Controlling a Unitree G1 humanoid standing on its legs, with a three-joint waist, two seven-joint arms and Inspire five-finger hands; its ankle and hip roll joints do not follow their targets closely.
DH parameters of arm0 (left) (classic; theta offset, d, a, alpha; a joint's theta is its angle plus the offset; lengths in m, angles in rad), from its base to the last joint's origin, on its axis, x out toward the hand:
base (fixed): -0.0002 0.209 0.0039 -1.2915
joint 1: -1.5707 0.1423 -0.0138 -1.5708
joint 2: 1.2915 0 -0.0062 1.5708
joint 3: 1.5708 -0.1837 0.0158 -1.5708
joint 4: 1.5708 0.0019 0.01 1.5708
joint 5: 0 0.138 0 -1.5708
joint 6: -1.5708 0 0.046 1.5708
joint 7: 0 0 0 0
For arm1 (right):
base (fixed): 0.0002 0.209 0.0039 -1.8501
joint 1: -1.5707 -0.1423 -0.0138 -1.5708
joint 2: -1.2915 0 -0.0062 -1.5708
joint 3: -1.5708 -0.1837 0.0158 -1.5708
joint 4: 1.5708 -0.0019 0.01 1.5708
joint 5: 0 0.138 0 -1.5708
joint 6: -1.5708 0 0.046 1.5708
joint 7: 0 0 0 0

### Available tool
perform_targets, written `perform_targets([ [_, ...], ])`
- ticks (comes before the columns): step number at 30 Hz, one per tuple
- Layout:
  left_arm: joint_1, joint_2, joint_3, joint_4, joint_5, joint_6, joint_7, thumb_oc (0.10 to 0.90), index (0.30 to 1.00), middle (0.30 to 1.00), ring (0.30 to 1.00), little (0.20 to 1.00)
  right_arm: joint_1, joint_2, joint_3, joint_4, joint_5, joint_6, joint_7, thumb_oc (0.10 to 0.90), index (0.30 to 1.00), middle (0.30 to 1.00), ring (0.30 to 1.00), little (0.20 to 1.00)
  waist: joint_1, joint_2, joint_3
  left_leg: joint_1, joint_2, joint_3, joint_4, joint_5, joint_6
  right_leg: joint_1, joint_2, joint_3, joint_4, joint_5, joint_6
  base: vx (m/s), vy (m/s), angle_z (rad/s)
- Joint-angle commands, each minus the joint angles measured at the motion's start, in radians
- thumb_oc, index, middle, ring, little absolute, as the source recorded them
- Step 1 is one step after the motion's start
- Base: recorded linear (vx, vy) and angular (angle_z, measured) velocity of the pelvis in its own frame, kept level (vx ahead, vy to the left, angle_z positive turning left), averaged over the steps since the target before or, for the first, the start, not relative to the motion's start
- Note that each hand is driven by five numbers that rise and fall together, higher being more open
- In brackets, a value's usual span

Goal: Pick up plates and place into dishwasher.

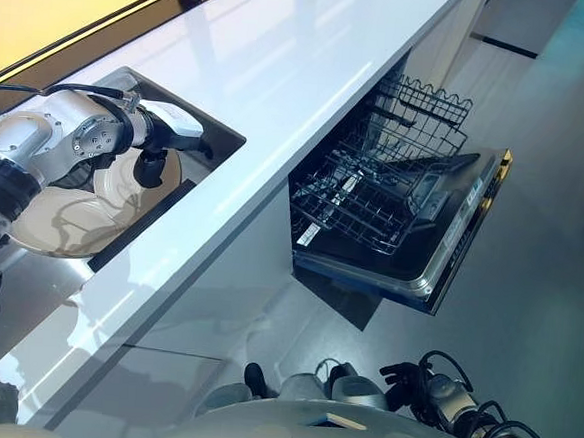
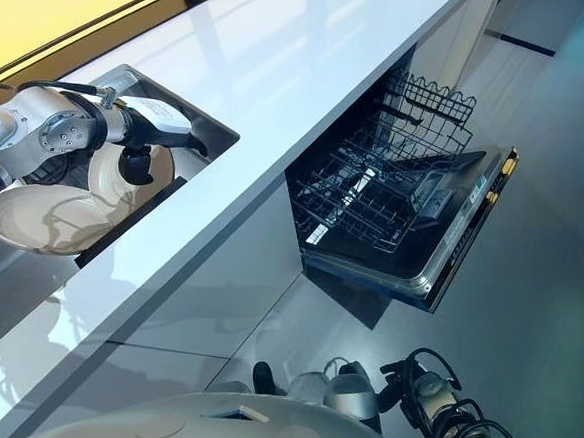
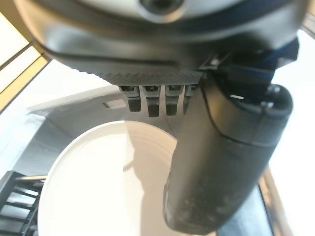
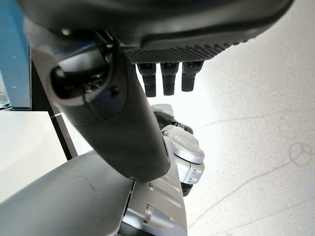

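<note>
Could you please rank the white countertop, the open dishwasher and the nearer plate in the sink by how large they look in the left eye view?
1. White countertop, largest by far.
2. Open dishwasher.
3. Nearer plate, smallest, though partly hidden by the left arm.

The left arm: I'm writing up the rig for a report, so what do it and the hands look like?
The left arm is silver-grey metal with rounded joint housings and round bolted caps, ending in a black wrist section. The left hand is dark with a thick matte thumb and a textured palm edge. The right hand looks alike.
</note>
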Motion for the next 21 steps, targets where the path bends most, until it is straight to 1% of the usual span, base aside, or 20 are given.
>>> perform_targets([
  [1, -0.252, 0.004, 0.007, 0.093, 0.031, 0.027, -0.022, 0.8, 0.9, 0.9, 0.9, 0.9, -0.026, -0.076, 0.006, -0.005, 0.007, -0.005, 0.009, 0.8, 0.9, 0.9, 0.9, 0.9, 0.003, 0.039, -0.007, 0.015, -0.113, -0.011, 0.076, -0.174, 0.092, -0.087, 0.045, -0.011, 0.059, 0.033, 0.061, 0.0, 0.0, 0.0],
  [2, -0.252, 0.005, 0.004, 0.088, 0.034, 0.032, -0.023, 0.66, 0.78, 0.78, 0.78, 0.76, -0.026, -0.077, 0.006, -0.007, 0.007, -0.004, 0.009, 0.8, 0.9, 0.9, 0.9, 0.9, 0.003, 0.04, -0.006, 0.014, -0.113, -0.011, 0.077, -0.173, 0.091, -0.087, 0.044, -0.011, 0.059, 0.033, 0.061, 0.0, 0.0, 0.0],
  [3, -0.251, 0.008, 0.003, 0.084, 0.043, 0.041, 0.0, 0.3, 0.472, 0.472, 0.472, 0.4, -0.026, -0.078, 0.006, -0.009, 0.008, -0.003, 0.01, 0.8, 0.9, 0.9, 0.9, 0.9, 0.003, 0.041, -0.006, 0.015, -0.114, -0.014, 0.075, -0.172, 0.09, -0.086, 0.044, -0.012, 0.057, 0.034, 0.062, 0.0, 0.0, 0.0],
  [4, -0.252, 0.008, 0.005, 0.081, 0.05, 0.045, 0.019, 0.127, 0.324, 0.324, 0.324, 0.227, -0.026, -0.076, 0.006, -0.011, 0.008, 0.0, 0.01, 0.8, 0.9, 0.9, 0.9, 0.9, 0.004, 0.041, -0.006, 0.016, -0.114, -0.014, 0.073, -0.172, 0.09, -0.085, 0.044, -0.012, 0.055, 0.035, 0.062, 0.0, 0.0, 0.0],
  [5, -0.256, 0.008, 0.006, 0.078, 0.067, 0.037, 0.041, 0.1, 0.3, 0.3, 0.3, 0.2, -0.026, -0.075, 0.007, -0.013, 0.011, 0.003, 0.009, 0.8, 0.9, 0.9, 0.9, 0.9, 0.004, 0.04, -0.006, 0.017, -0.114, -0.016, 0.072, -0.171, 0.089, -0.082, 0.045, -0.013, 0.053, 0.035, 0.061, 0.0, 0.0, 0.0],
  [7, -0.263, 0.013, 0.003, 0.073, 0.097, 0.036, 0.071, 0.1, 0.3, 0.3, 0.3, 0.2, -0.022, -0.073, 0.007, -0.014, 0.013, 0.003, 0.008, 0.8, 0.9, 0.9, 0.9, 0.9, 0.005, 0.04, -0.008, 0.017, -0.114, -0.017, 0.071, -0.17, 0.088, -0.081, 0.045, -0.014, 0.05, 0.035, 0.061, 0.0, 0.0, 0.0],
  [9, -0.269, 0.018, -0.001, 0.072, 0.127, 0.018, 0.096, 0.1, 0.3, 0.3, 0.3, 0.2, -0.019, -0.072, 0.007, -0.014, 0.011, 0.003, 0.008, 0.8, 0.9, 0.9, 0.9, 0.9, 0.006, 0.04, -0.01, 0.018, -0.114, -0.019, 0.069, -0.169, 0.087, -0.079, 0.045, -0.014, 0.048, 0.036, 0.061, 0.0, 0.0, 0.0],
  [11, -0.288, 0.027, -0.015, 0.068, 0.193, 0.006, 0.142, 0.1, 0.3, 0.3, 0.3, 0.2, -0.016, -0.073, 0.009, -0.013, 0.01, -0.003, 0.007, 0.8, 0.9, 0.9, 0.9, 0.9, 0.006, 0.041, -0.012, 0.021, -0.114, -0.022, 0.064, -0.167, 0.085, -0.076, 0.047, -0.014, 0.044, 0.036, 0.06, 0.0, 0.0, 0.0],
  [14, -0.326, 0.042, -0.049, 0.059, 0.255, -0.017, 0.161, 0.1, 0.3, 0.3, 0.3, 0.2, -0.017, -0.075, 0.013, -0.007, 0.008, -0.01, 0.007, 0.8, 0.9, 0.9, 0.9, 0.9, 0.007, 0.044, -0.014, 0.023, -0.113, -0.025, 0.06, -0.165, 0.082, -0.073, 0.047, -0.018, 0.042, 0.035, 0.059, 0.0, 0.0, 0.0],
  [17, -0.354, 0.063, -0.079, 0.044, 0.299, -0.013, 0.176, 0.1, 0.3, 0.3, 0.3, 0.2, -0.016, -0.078, 0.014, -0.001, 0.002, -0.019, 0.011, 0.8, 0.9, 0.9, 0.9, 0.9, 0.011, 0.047, -0.017, 0.029, -0.112, -0.03, 0.054, -0.164, 0.079, -0.064, 0.048, -0.026, 0.034, 0.033, 0.056, -0.02, -0.005, 0.01],
  [21, -0.359, 0.084, -0.089, 0.032, 0.342, -0.002, 0.214, 0.1, 0.3, 0.3, 0.3, 0.2, -0.014, -0.078, 0.019, -0.001, 0.0, -0.023, 0.008, 0.8, 0.9, 0.9, 0.9, 0.9, 0.016, 0.051, -0.021, 0.033, -0.111, -0.036, 0.048, -0.16, 0.075, -0.057, 0.049, -0.033, 0.028, 0.031, 0.053, -0.04, -0.002, 0.01],
])
